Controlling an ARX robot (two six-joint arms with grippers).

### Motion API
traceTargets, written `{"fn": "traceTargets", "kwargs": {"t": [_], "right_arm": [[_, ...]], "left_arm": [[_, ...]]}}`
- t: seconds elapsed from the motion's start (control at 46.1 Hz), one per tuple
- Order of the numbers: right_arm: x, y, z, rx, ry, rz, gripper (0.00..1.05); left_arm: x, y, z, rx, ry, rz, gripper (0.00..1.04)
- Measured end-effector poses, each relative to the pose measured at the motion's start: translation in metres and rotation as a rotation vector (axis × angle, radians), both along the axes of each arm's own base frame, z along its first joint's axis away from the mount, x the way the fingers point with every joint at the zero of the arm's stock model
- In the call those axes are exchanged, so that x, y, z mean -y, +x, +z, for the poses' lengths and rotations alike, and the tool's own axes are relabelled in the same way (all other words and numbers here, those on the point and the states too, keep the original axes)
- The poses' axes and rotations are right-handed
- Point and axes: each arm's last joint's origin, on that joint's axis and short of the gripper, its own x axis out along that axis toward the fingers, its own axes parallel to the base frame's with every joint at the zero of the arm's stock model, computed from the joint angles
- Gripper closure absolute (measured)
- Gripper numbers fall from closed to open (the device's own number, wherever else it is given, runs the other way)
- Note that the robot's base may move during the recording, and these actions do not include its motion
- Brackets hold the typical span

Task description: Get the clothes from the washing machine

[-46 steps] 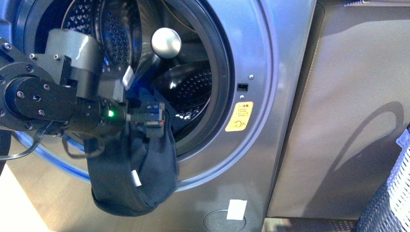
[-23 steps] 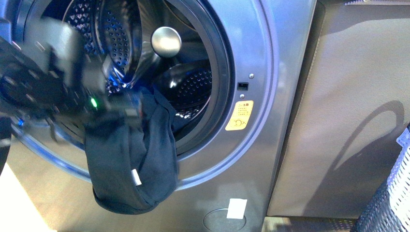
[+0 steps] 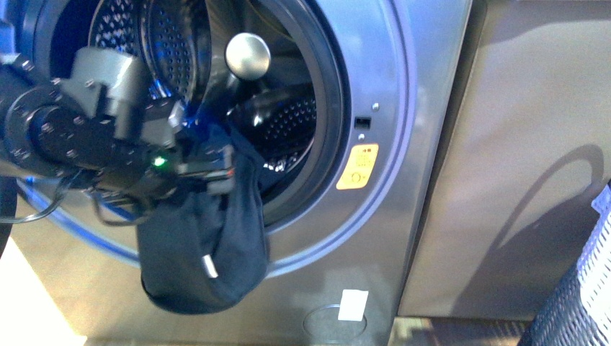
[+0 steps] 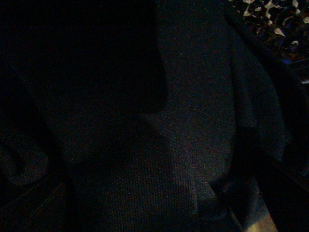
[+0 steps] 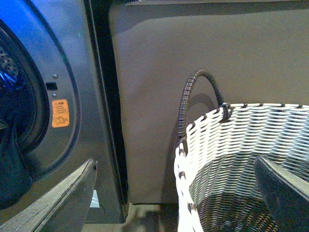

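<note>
The grey washing machine (image 3: pixel 403 144) stands with its porthole open and the perforated drum (image 3: pixel 288 122) showing. The dark navy clothes (image 3: pixel 209 245) hang out of the drum's mouth over its lower rim, with a small white tag on them. My left gripper (image 3: pixel 216 173) is open at the clothes at the lower rim. In the left wrist view the dim fabric of the clothes (image 4: pixel 183 145) fills the picture, with the open fingers dark at the lower corners. My right gripper (image 5: pixel 176 193) is open and holds nothing, beside the washing machine (image 5: pixel 91 96) and over a basket.
A white woven basket (image 5: pixel 241 125) with a dark handle stands to the right of the machine, its edge also in the front view as the basket (image 3: pixel 576 303). A flat grey metal panel stands behind it. A yellow sticker (image 3: pixel 358 166) marks the machine's front.
The left arm swung left in a blur half a second ago and has come back to the lower rim. The clothes hang over the rim much as before.
</note>
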Motion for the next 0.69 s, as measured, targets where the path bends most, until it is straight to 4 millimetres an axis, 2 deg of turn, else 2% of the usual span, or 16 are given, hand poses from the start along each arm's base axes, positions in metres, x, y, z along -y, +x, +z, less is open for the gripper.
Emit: {"fn": "traceTargets", "kwargs": {"t": [0.217, 0.52, 0.607, 0.694], "right_arm": [[0.000, 0.000, 0.000, 0.000, 0.000, 0.000, 0.07], [0.000, 0.000, 0.000, 0.000, 0.000, 0.000, 0.07], [0.000, 0.000, 0.000, 0.000, 0.000, 0.000, 0.07], [0.000, 0.000, 0.000, 0.000, 0.000, 0.000, 0.07]], "left_arm": [[0.018, -0.003, 0.002, -0.002, -0.033, -0.030, 0.06], [0.028, -0.003, 0.006, 0.007, -0.036, -0.022, 0.06], [0.031, 0.001, 0.005, 0.014, 0.017, -0.001, 0.07], [0.032, 0.009, -0.004, 0.028, 0.184, 0.054, 0.07]]}}
